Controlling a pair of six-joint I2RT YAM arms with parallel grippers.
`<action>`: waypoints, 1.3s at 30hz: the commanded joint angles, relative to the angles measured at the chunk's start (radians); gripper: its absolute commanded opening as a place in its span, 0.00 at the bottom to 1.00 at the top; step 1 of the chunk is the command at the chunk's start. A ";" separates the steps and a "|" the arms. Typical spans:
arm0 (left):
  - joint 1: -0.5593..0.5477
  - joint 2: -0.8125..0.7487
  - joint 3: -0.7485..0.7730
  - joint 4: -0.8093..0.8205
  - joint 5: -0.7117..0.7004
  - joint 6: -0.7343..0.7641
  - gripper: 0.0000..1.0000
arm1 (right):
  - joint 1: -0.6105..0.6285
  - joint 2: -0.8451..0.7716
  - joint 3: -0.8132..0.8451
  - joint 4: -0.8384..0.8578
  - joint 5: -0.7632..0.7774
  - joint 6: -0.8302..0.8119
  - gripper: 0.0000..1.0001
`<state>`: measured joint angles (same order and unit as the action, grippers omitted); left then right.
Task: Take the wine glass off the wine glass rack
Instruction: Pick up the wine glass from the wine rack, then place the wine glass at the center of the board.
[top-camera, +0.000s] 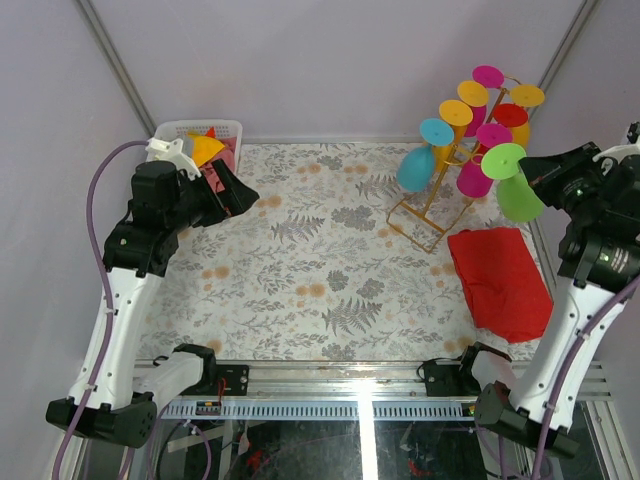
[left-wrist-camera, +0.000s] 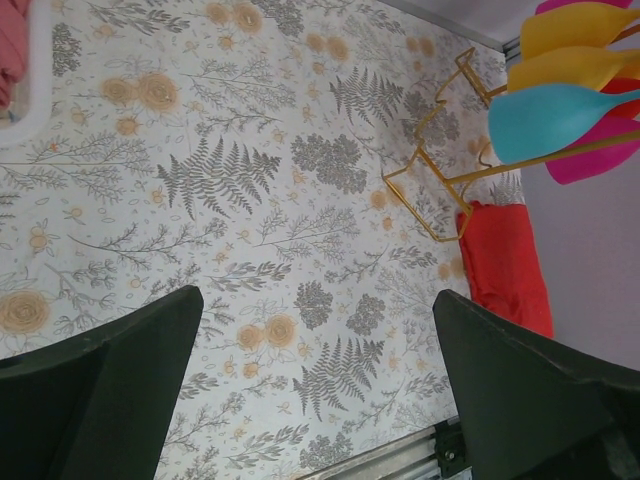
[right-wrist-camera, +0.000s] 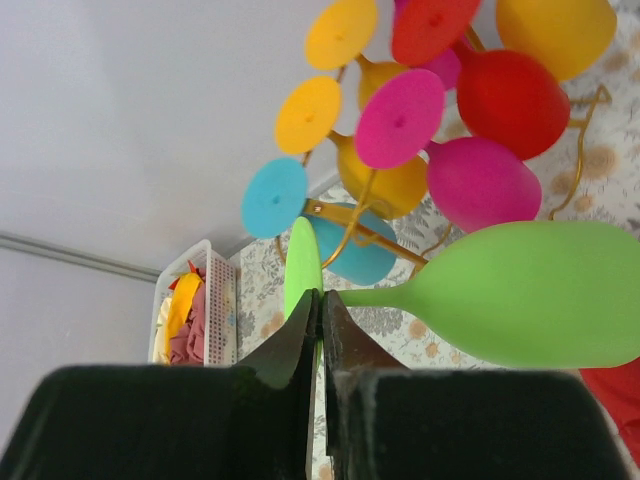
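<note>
Floral tablecloth (top-camera: 300, 270) fills my top view. At the right of that frame my right gripper (right-wrist-camera: 320, 300) is pinched tight on the stem of the green wine glass (top-camera: 515, 185), just right of the gold wine glass rack (top-camera: 430, 215). My left gripper (left-wrist-camera: 318, 300), upper left, is spread wide.

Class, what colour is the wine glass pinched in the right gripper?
Lime green wine glass, clearest in right wrist view.

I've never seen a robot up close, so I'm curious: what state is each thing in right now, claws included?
left gripper: open, empty.
right gripper: shut on the green glass.
green glass: held upside down by its stem.
other glasses: hanging on the stand.
gold wire stand: standing upright.
red cloth: folded, lying flat.
white basket: holding coloured items.
</note>
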<state>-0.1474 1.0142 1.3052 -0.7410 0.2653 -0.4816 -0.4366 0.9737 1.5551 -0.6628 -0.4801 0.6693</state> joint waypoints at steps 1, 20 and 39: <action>0.009 -0.025 -0.019 0.088 0.063 -0.030 1.00 | 0.006 -0.044 0.084 -0.004 -0.086 -0.031 0.00; 0.008 -0.037 -0.120 0.241 0.388 -0.064 1.00 | 0.255 -0.001 -0.038 -0.050 -0.603 -0.054 0.00; -0.073 -0.117 -0.299 0.355 0.541 -0.158 0.99 | 1.081 0.174 -0.063 -0.040 -0.034 -0.140 0.00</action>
<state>-0.2058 0.9466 1.0527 -0.4561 0.7444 -0.5972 0.5404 1.1557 1.5211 -0.8234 -0.5797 0.4881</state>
